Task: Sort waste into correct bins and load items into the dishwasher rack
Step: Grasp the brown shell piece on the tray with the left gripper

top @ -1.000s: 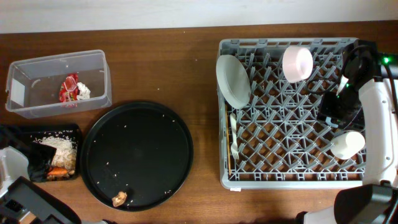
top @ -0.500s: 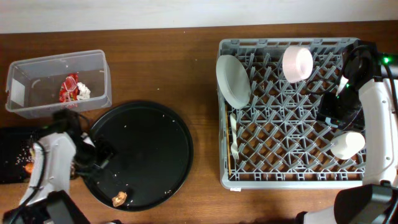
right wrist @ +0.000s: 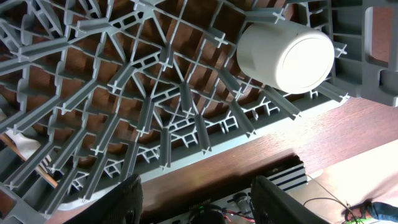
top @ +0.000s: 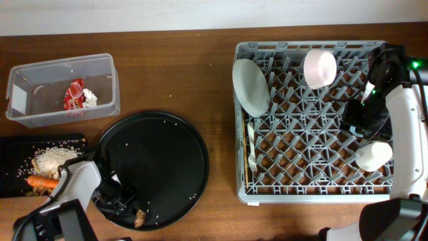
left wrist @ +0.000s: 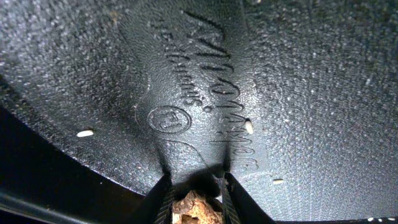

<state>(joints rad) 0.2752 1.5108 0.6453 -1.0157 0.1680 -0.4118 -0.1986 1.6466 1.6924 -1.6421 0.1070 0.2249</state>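
Observation:
My left gripper point(top: 131, 209) is at the front of the large round black tray point(top: 154, 161) and is shut on a brown food scrap point(top: 140, 218). The left wrist view shows the scrap point(left wrist: 194, 209) wedged between the fingers point(left wrist: 194, 179). The clear tub point(top: 114, 80) holds the red wrapper point(top: 72, 95) and white paper point(top: 89, 99). The shallow black tray point(top: 13, 167) holds rice point(top: 53, 157) and a carrot point(top: 41, 181). The grey rack point(top: 314, 194) holds the plate point(top: 250, 87), pink bowl point(top: 319, 67), cream cup point(top: 373, 155), fork point(top: 252, 150) and chopstick point(top: 246, 171). My right gripper point(top: 360, 119) is open and empty over the rack. The blue cup is out of view.
Loose rice grains lie scattered on the round tray. In the right wrist view the open fingers point(right wrist: 196, 199) hang above the rack's grid point(right wrist: 124, 93), with the cream cup point(right wrist: 286, 56) lying on its side near the rack's edge. Bare wood lies between tray and rack.
My left arm swung from the shallow black tray to the front of the round tray and closed round the brown scrap, which shifted slightly right. The right arm has not moved.

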